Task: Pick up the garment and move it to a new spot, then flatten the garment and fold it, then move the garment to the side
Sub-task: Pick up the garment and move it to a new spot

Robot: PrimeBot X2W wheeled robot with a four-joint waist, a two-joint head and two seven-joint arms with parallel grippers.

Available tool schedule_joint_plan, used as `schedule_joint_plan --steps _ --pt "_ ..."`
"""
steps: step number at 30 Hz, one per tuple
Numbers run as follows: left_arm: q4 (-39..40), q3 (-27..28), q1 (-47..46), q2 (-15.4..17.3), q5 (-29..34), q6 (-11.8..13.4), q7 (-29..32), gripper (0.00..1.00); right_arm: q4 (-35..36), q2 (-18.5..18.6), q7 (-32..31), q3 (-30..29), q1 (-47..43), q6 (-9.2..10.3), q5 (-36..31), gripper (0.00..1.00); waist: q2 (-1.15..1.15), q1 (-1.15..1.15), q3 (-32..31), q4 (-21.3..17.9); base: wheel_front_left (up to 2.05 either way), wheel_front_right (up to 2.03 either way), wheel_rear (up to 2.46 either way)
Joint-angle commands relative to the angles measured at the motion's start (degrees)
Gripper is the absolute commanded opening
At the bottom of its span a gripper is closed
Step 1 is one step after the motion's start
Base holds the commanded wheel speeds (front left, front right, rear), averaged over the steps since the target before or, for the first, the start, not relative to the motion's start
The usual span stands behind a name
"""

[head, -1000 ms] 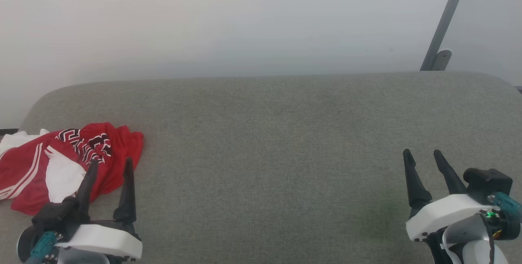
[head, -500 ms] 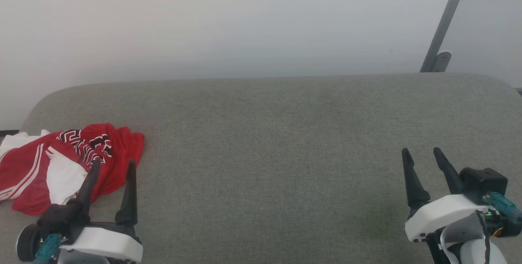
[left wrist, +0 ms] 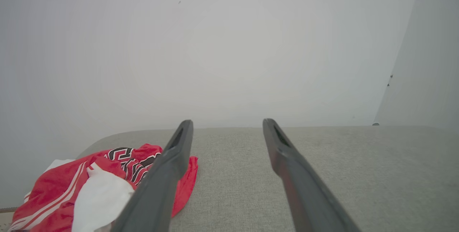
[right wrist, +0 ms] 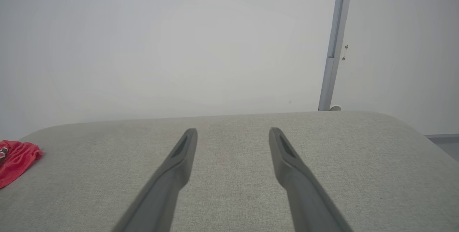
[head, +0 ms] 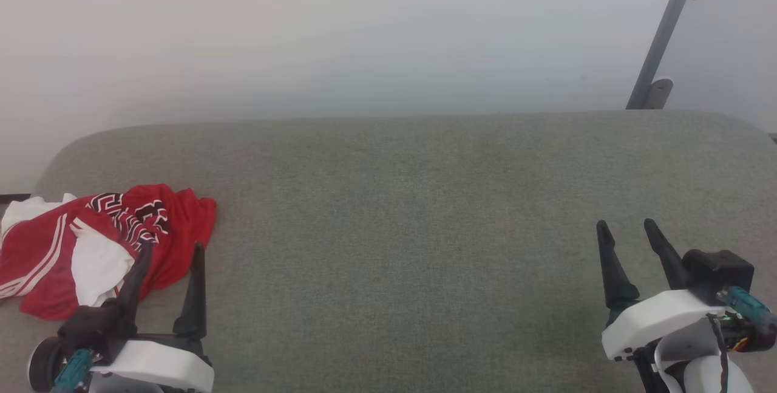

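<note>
Head view, entry one: a red jersey-style T-shirt with white short sleeves, red-and-white striped trim and black white-outlined lettering. This is the garment (head: 155, 229). It lies crumpled in a heap at 9 o'clock on the grey woven fabric pad (head: 394, 217), right at the pad's left end. Nothing grips it, and the lettering is too folded for me to read.

Entry two: left gripper (head: 173, 248), white housing and two long dark fingers, at 7 o'clock. I read the jaws as spread apart and empty. One finger crosses in front of the garment's near edge; whether it touches the cloth I cannot tell.

Entry three: right gripper (head: 625, 223), same build, at 5 o'clock and well apart from the garment. Its jaws are spread and empty over bare pad.

Entry four: plain pale wall (head: 303, 28) behind the pad at 12 o'clock.

Entry five: grey metal post (head: 665, 28) leaning at 1 o'clock, its foot bracket at the pad's far edge.

Left wrist view gives me a low look along the fingers (left wrist: 168, 167). From there the garment sits at 8 o'clock and rises in folds, with a white sleeve in front, striped trim at its left and lettering on the crest. Bare pad fills the gap between the fingers, except for the garment's red edge beside the left finger.

Right wrist view gives me a red corner of the garment at 9 o'clock. It also shows the post at 1 o'clock with two small screws (right wrist: 345, 52) in the wall beside it. At 3 o'clock, past the pad's right end, there is a darker strip (right wrist: 443, 137); whether it is floor or skirting I cannot tell.
</note>
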State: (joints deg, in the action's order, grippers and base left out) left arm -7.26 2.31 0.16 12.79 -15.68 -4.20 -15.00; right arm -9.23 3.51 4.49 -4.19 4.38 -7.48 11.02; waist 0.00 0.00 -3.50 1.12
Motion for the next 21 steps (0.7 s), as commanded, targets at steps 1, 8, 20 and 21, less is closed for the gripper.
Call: schedule_joint_plan --steps 1,8,20,21 --pt "-0.28 0.46 0.25 0.05 -0.15 0.32 -0.27 1.0 0.42 0.13 0.43 0.13 -0.3 -0.02 -0.19 1.0 0.0 0.0 -0.09 0.3 0.0 0.0 0.0" --pt "-1.29 1.75 0.09 0.28 -1.36 0.84 -0.26 1.0 0.01 0.58 0.41 1.78 -0.37 -0.02 0.35 1.0 0.0 0.0 -0.97 3.52 0.0 0.0 0.0" --pt "-0.49 3.22 1.37 2.03 -2.13 1.91 0.87 1.0 -1.19 0.95 0.54 5.89 0.53 -0.02 1.59 1.0 0.0 0.0 -2.71 11.83 0.0 0.0 0.0" --pt "-0.3 3.31 1.65 2.19 -2.22 1.99 1.08 1.0 -1.3 0.95 0.65 6.22 0.59 -0.02 1.72 1.0 0.0 0.0 -2.85 12.67 0.0 0.0 0.0"
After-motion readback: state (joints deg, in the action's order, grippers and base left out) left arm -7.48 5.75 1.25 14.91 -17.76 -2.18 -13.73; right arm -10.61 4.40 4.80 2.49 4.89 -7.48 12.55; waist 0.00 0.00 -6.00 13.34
